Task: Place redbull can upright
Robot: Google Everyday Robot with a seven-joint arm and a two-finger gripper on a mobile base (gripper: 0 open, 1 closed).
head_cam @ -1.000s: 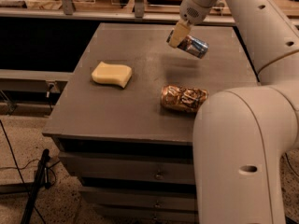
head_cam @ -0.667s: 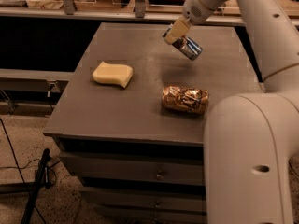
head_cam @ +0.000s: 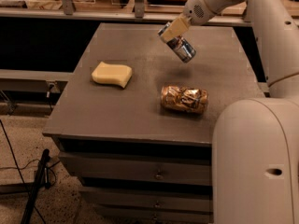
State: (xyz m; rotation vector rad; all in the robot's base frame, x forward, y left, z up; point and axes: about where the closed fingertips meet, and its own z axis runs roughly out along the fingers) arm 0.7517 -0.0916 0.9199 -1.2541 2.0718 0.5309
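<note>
The redbull can (head_cam: 181,48) is slim, blue and silver, held tilted in the air above the far middle of the grey table (head_cam: 140,111). Its lower end points down to the right and its upper end is covered by the fingers. My gripper (head_cam: 172,30) is shut on the can's upper end and comes in from the upper right on a white arm. The can is clear of the table top, and its shadow falls on the surface below it.
A gold-orange dented can (head_cam: 184,99) lies on its side at the table's right middle. A yellow sponge (head_cam: 111,74) lies at the left. My white arm body (head_cam: 254,157) fills the lower right. Shelving runs behind the table.
The gripper has carried the can to the left and slightly up, turning it from nearly lying flat to steeper, with its free end pointing more downward.
</note>
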